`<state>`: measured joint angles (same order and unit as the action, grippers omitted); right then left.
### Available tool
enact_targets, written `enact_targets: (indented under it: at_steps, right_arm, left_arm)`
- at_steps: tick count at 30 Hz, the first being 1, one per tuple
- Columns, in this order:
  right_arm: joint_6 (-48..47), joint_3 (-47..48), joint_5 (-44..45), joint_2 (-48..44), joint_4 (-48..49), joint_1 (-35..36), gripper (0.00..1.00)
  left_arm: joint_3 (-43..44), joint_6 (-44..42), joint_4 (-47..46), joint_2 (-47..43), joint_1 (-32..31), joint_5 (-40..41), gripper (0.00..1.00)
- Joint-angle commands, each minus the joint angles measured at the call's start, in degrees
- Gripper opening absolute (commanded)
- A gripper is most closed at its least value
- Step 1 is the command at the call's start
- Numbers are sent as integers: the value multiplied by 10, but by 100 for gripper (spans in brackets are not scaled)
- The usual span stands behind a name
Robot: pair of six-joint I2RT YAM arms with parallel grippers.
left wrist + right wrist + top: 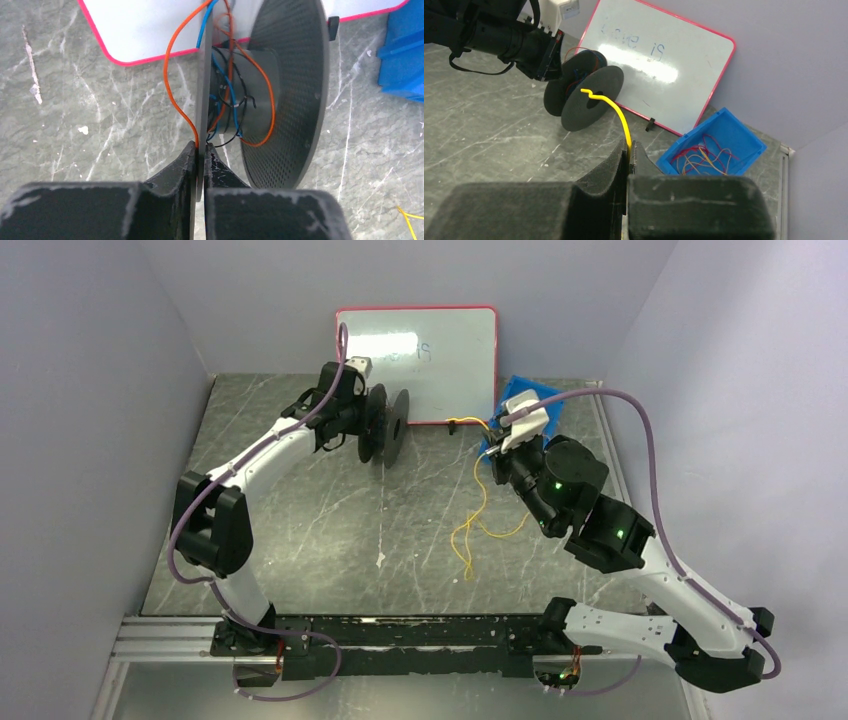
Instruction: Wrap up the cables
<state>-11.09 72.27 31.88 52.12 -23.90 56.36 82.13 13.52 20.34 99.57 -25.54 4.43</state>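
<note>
Left gripper [201, 149]: fingers nipped tight on the rim of the near flange [204, 75] of the spool [398, 428]. The flange runs edge-on between the pads, spool axis level, both discs upright. Can't tell if the spool rests on the table [300, 520] or hangs just off it. Round the hub there's an orange cable [170, 65] in loose loops. One loop spills outside the near flange on its 9 o'clock side and runs back down to the fingertips; can't tell if it's caught in the pinch. A blue wire [206, 25] and a thin black wire [239, 82] are tangled on the hub too. Right gripper [630, 150]: jaws closed on the yellow cable [618, 107], no gap showing. In its wrist view a short free end rises from the tips toward 11 o'clock, kinked at the tip, pointing at the spool but apart from it. Top view: right gripper is at 3 o'clock of the spool, well apart. The rest of the yellow cable drops toward 6 o'clock and lies in slack loops on the table. Blue bin [756, 145] just behind the right gripper, at 2 o'clock of the table, holds a tangle of red and yellow cables [699, 155]. Whiteboard [684, 75], pink frame, faint writing, leans on the back wall at 12 o'clock, just behind the spool.
</note>
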Motion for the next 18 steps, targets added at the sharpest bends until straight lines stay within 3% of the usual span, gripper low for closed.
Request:
enact_targets:
  at_steps: [1,11,18]
  right_arm:
    - [13,-8,-6,-2,-3,1,0]
    - [9,-22,-8,-2,-9,1,0]
    - [-25,-30,-36,9,-7,1,0]
  left_arm:
    - [7,-11,-25,1,3,-2,7]
    - [-7,-41,5,-30,-2,-16,7]
    - [-56,-68,40,-101,-34,0,7]
